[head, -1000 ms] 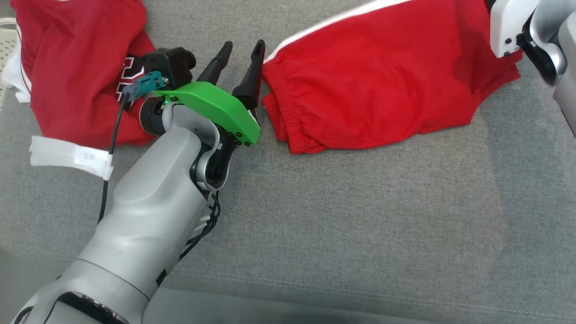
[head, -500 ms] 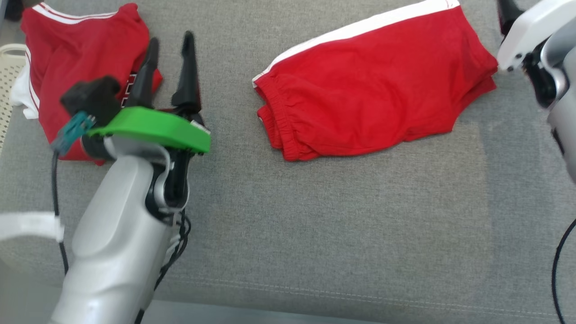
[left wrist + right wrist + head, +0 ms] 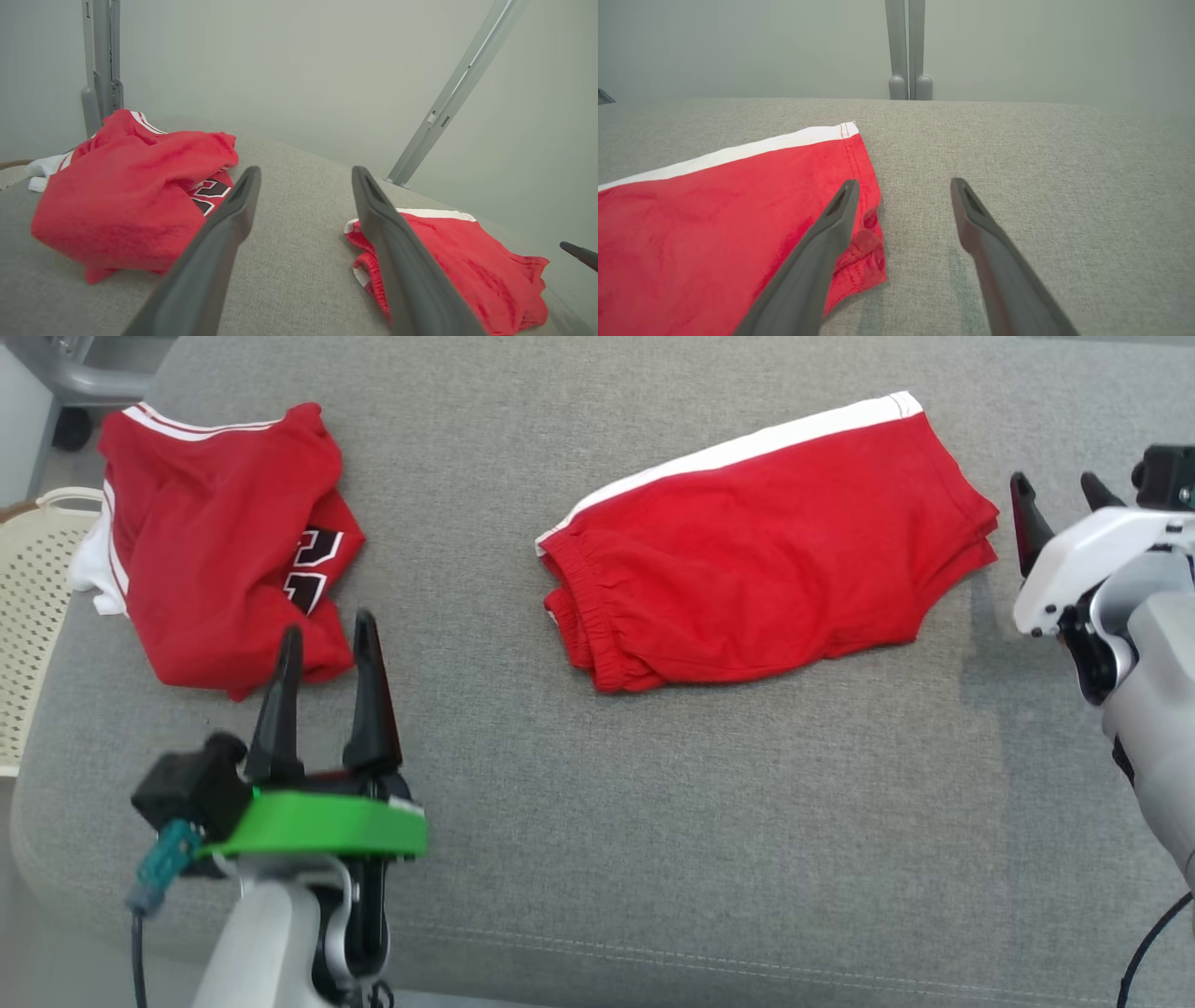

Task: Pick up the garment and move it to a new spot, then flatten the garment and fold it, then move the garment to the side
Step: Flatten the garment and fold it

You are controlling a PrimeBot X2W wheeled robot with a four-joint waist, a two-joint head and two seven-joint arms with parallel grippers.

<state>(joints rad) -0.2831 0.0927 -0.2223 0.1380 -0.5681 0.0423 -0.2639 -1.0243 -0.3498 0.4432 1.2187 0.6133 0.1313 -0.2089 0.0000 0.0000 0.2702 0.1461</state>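
Note:
The garment, a pair of red shorts (image 3: pixel 766 551) with a white side stripe, lies folded flat on the grey cushion (image 3: pixel 653 821). Its waistband points left and its leg hems point right. My left gripper (image 3: pixel 327 625) stands open at the near left, well clear of the shorts (image 3: pixel 448 261), and its fingers frame bare cushion in the left wrist view (image 3: pixel 306 172). My right gripper (image 3: pixel 1055 485) is open just off the hem end. In the right wrist view (image 3: pixel 903 183) its left finger (image 3: pixel 822 247) hangs over the hem corner of the shorts (image 3: pixel 714 224). Neither gripper holds anything.
A crumpled red jersey (image 3: pixel 215 541) with black-and-white numerals lies at the far left, just beyond my left fingertips, and the left wrist view shows this jersey (image 3: pixel 126 205) too. A cream perforated basket (image 3: pixel 28 616) stands off the cushion's left edge. Grey metal struts (image 3: pixel 448 102) rise behind.
The camera has shifted. My left gripper has drawn back from the shorts' waistband to the near left. My right gripper has moved across beside the hem end. The shorts lie as before.

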